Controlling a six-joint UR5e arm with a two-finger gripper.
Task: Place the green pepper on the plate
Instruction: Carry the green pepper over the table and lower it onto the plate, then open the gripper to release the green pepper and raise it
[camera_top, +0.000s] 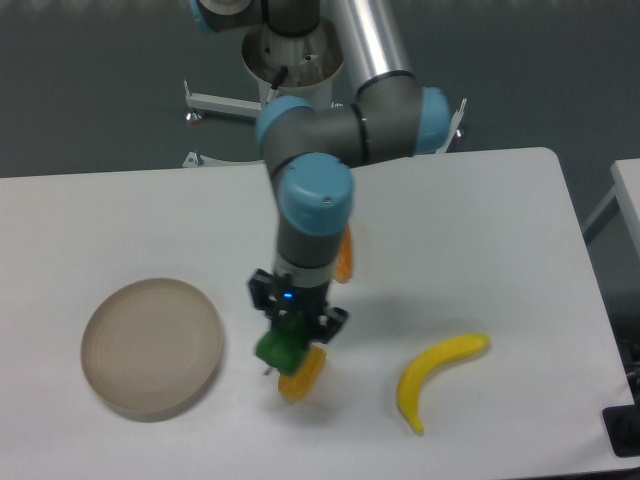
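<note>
The gripper (290, 335) fingers clench the green pepper (281, 346), seemingly above the desk (480, 250), between the plate (152, 346) and banana (436, 374).

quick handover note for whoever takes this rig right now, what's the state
End effector: shut on the green pepper, held off the table, in front of the yellow pepper.
Plate: empty, to the left of the pepper in the picture.
Done: pepper grasped and lifted.
Left: carry it on over the plate, lower, release.
Also on the table: a banana and an orange piece partly behind the arm.
</note>
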